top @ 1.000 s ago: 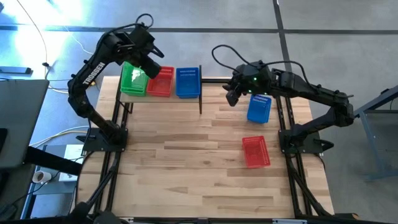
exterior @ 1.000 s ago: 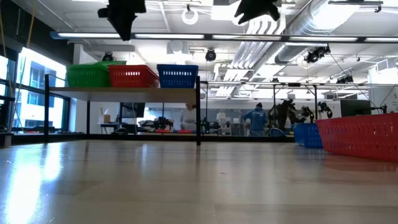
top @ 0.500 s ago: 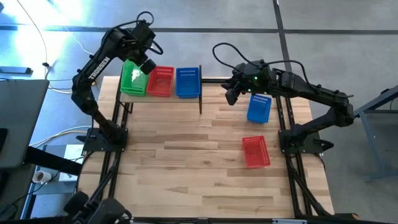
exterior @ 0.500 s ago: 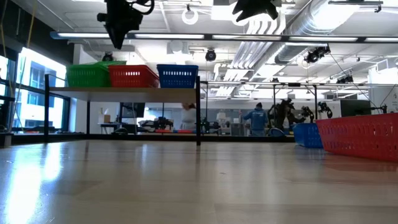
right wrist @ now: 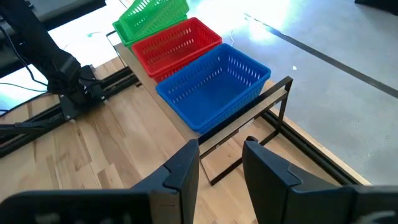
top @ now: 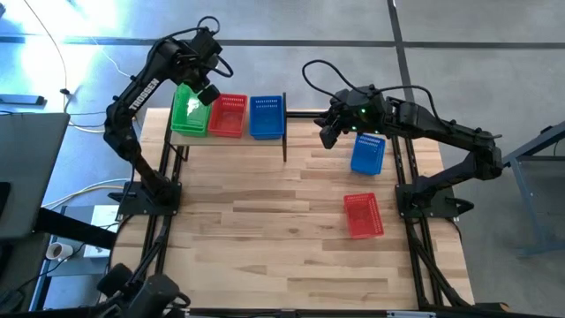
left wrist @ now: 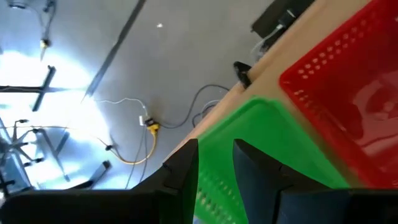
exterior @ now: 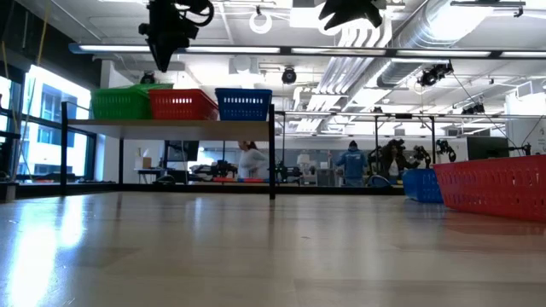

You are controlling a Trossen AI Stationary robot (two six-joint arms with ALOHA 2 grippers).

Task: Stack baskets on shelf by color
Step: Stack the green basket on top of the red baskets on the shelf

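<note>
The shelf point(top: 231, 139) stands at the table's far left. On it, side by side, are a green basket stack point(top: 187, 115) whose top basket sits tilted point(right wrist: 152, 15), a red basket point(top: 229, 115) and a blue basket point(top: 267, 117). A second blue basket point(top: 368, 154) and a second red basket point(top: 363, 215) rest on the tabletop at the right. My left gripper point(top: 208, 94) hovers open above the green stack point(left wrist: 273, 143), clear of it. My right gripper point(top: 327, 140) hovers open and empty over the table between the shelf and the blue basket on the table.
The shelf's black posts point(exterior: 272, 153) stand on the wooden tabletop point(top: 265, 221). The arm bases stand at the table's left and right edges. People move in the room beyond the table point(exterior: 351, 164).
My left gripper has shifted a little toward the table's left edge above the green stack and has turned about, its arm swinging with it. My right arm has kept still. The baskets have not moved.
</note>
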